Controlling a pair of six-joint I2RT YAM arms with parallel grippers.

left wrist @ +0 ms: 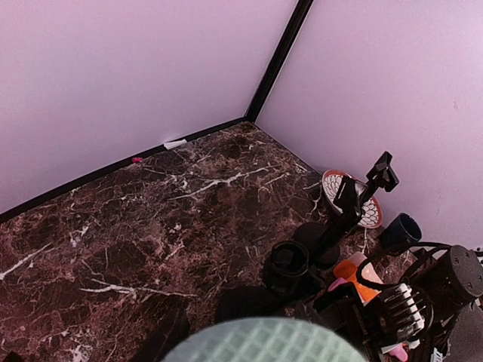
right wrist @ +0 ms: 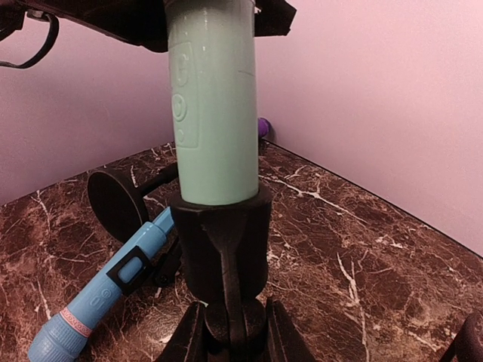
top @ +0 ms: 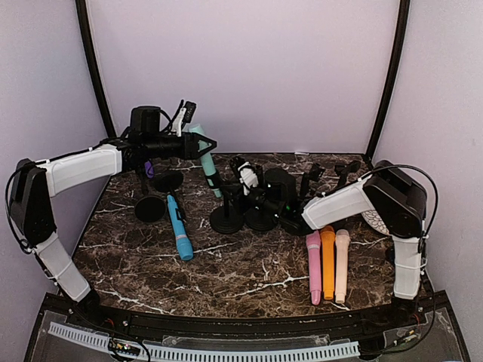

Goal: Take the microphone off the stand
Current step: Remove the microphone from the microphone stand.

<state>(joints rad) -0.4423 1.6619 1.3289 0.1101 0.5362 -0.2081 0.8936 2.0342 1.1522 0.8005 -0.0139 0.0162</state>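
Lifting the mint microphone (right wrist: 215, 113) out of its stand (right wrist: 223, 234), which sits left of centre toward the far side of the tabletop (top: 249, 264), calls for a pull straight along the microphone's tilted axis, so the body slides out without dragging the stand over. I have the right gripper (right wrist: 234, 343) with its fingers clamped on the stand's stem, and I judge this brace must hold firm. The left gripper (top: 199, 143) straddles the microphone's head, but I cannot tell whether its fingers bear on it; confirm contact before pulling.
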